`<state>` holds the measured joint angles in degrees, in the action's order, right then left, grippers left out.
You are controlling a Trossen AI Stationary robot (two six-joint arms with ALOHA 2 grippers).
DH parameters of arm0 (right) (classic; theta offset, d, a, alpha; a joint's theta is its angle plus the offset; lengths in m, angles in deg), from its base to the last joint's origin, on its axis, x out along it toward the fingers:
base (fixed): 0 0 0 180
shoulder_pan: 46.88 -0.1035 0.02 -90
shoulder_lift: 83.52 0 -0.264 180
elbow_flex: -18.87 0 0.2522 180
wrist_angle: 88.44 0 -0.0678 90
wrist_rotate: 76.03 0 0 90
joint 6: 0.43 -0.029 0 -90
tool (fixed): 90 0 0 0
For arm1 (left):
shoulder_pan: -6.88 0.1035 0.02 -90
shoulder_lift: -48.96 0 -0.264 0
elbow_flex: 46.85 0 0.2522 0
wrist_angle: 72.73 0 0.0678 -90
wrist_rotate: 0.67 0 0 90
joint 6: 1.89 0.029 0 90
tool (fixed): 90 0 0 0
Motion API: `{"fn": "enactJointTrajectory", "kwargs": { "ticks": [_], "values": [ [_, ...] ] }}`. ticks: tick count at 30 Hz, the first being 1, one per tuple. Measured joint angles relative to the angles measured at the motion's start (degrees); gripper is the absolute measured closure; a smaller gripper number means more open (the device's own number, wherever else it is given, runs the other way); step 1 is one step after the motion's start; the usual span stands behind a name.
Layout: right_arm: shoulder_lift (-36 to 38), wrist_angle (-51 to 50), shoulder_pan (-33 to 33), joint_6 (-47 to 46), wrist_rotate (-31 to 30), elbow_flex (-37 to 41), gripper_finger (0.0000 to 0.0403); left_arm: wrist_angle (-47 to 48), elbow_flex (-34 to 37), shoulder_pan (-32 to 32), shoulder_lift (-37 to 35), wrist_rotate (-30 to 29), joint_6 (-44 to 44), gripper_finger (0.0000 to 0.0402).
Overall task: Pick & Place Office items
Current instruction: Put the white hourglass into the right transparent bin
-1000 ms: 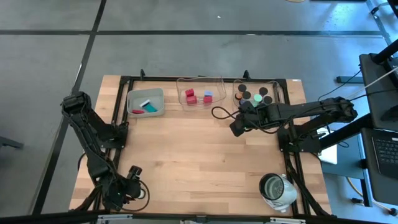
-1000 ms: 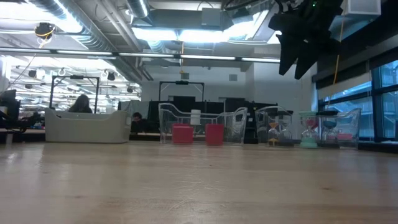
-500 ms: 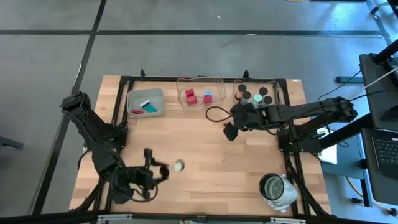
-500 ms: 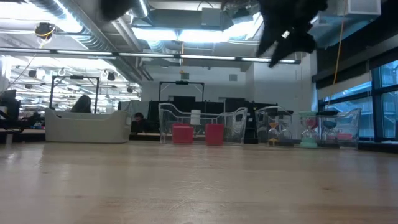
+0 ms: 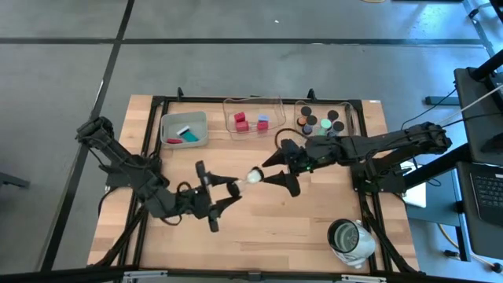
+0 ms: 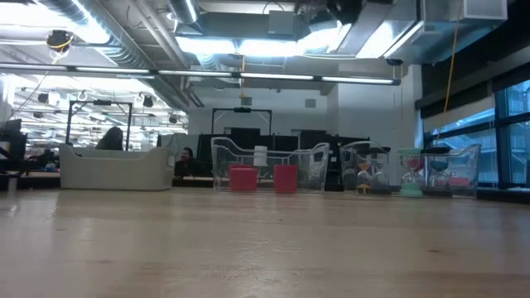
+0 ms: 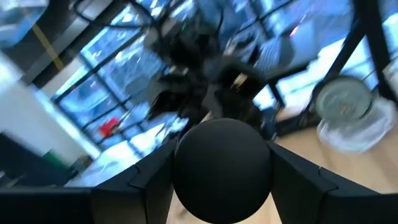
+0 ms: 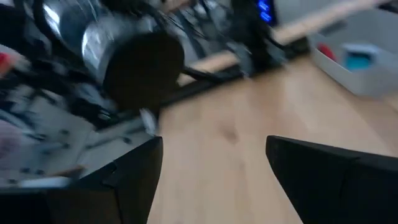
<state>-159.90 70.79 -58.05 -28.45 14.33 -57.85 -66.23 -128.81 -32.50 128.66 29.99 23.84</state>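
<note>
My left gripper (image 5: 240,184) reaches level over the middle of the table, shut on one end of a sand timer with black ends. From above the timer shows white sand toward my right gripper. My right gripper (image 5: 273,170) faces it from the table's right, open. Its fingers (image 8: 118,186) stand just short of the timer (image 8: 142,68) and touch nothing. The other office items lie in the trays at the far edge: teal and white pieces (image 5: 187,134), red blocks (image 5: 240,120) and sand timers with black tops and one with a green top (image 5: 321,122). My left gripper pinches the sand timer by one end (image 7: 181,167) between its two fingers, one on either side. The fingers lie level and point toward the table's right. The timer is lifted clear of the table, its black face toward the wrist camera.
A grey tray (image 5: 168,119) and two clear trays (image 5: 253,104) (image 5: 346,110) line the far edge. A silvery-white round container (image 5: 350,238) stands at the near right. Bare wood lies in the middle and near left.
My left gripper has swung from the near-left corner up toward the table's middle, tipping level, with the timer carried along. My right gripper has come away from the far trays toward the middle, tipped up and turned to face the timer, rising out of the low view.
</note>
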Motion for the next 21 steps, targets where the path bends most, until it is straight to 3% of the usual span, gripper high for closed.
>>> {"fn": "enactJointTrajectory", "kwargs": {
  "ticks": [3, 16, 21],
  "values": [
    [0.0, 5.33, -0.1, -0.28, 2.64, 0.0, 0.0115, -4.88, 0.0, 1.66, 0.0, 5.14, 4.16, 0.019],
    [1.18, 18.63, -0.08, -2.04, 12.34, 0.04, 0.0109, -19.74, -0.04, 2.09, 0.0, 6.99, 26.98, 0.019],
    [1.83, 23.77, 0.26, 0.78, 13.19, 0.02, 0.008, -21.71, -0.04, 2.99, 0.0, 11.77, 29.5, 0.0189]
  ]
}}
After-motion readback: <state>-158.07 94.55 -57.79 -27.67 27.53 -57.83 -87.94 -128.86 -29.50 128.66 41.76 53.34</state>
